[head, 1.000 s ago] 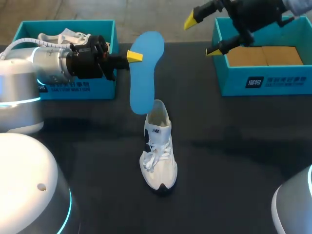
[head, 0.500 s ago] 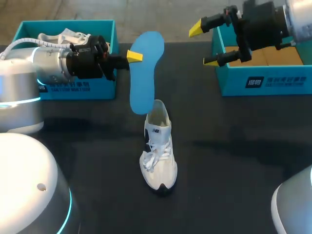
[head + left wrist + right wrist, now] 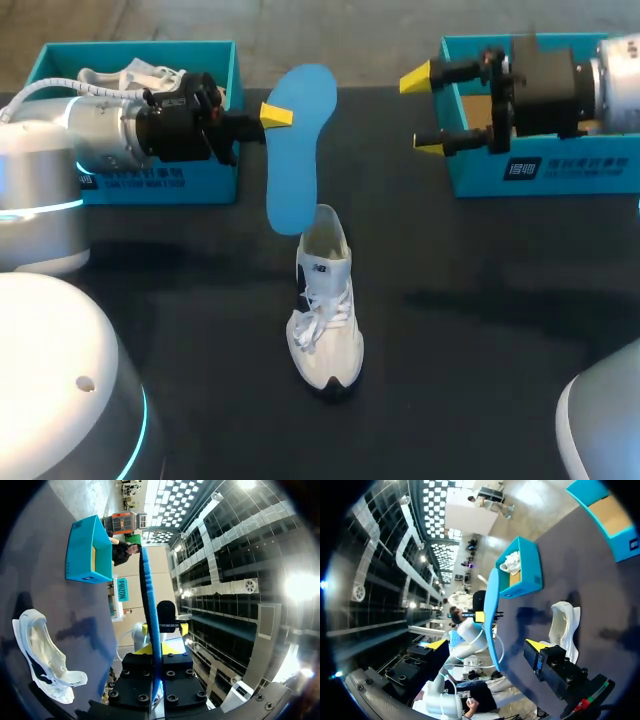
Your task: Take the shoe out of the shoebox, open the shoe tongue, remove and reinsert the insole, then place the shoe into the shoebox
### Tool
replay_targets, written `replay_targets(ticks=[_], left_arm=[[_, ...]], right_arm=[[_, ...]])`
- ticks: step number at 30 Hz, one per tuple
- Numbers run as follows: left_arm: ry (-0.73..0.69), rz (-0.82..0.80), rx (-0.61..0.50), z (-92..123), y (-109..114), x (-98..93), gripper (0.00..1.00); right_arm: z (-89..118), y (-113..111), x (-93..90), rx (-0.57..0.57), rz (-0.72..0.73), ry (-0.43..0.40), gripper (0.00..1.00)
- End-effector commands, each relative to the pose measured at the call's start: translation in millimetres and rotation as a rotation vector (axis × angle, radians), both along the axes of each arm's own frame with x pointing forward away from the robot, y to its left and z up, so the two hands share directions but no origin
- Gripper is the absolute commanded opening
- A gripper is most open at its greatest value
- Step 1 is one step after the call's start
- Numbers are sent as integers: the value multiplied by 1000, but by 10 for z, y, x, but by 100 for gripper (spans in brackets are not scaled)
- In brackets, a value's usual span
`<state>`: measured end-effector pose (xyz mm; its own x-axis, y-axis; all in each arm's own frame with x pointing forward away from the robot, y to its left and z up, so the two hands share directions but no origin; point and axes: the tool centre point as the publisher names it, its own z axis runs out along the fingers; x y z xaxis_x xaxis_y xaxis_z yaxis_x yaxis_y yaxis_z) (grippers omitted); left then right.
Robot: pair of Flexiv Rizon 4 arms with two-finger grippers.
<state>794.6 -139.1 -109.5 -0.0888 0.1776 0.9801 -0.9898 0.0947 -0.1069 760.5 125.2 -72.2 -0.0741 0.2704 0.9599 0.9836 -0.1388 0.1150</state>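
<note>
A white shoe [image 3: 325,310] stands on the dark table near the middle, toe toward me, its mouth open. Above its heel hangs a blue insole [image 3: 300,150], with my left gripper [image 3: 272,115] shut on its edge. From the left wrist the insole [image 3: 150,625] shows edge-on between the fingers of the left gripper [image 3: 155,655], and the shoe [image 3: 42,660] lies below. My right gripper [image 3: 425,110] is open in front of the right shoebox [image 3: 540,165], pointing at the insole. In the right wrist view the insole [image 3: 492,615] is ahead of the right gripper [image 3: 487,647], beside the shoe [image 3: 565,625].
A teal shoebox [image 3: 140,180] at the back left holds another white shoe [image 3: 130,75], partly behind my left arm. The right shoebox shows a bare cardboard bottom. Both boxes also appear in the right wrist view: the left one [image 3: 520,570] and the right one [image 3: 605,515].
My right arm has swung down from above the right shoebox and levelled, its open gripper now pointing left toward the insole. The left arm, insole and shoe have not moved.
</note>
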Motion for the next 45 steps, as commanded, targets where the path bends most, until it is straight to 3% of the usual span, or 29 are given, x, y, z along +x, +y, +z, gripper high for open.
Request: replay_targets(ticks=[1, 26, 32, 35, 39, 45], left_arm=[[0, 1, 2, 3, 1, -4, 0], [0, 1, 2, 3, 1, -4, 0], [-277, 34, 86, -10, -8, -40, 0], [-398, 56, 71, -10, -24, -47, 0], [-689, 143, 138, -19, -38, -19, 0], [-951, 172, 152, -27, -46, -1, 0]], right_arm=[[-71, 14, 25, 68, 5, -5, 100], [-207, 9, 60, 59, -10, 17, 100], [-207, 9, 60, 59, -10, 17, 100], [-207, 9, 60, 59, -10, 17, 100], [-207, 9, 60, 59, -10, 17, 100], [-207, 9, 60, 59, -10, 17, 100]])
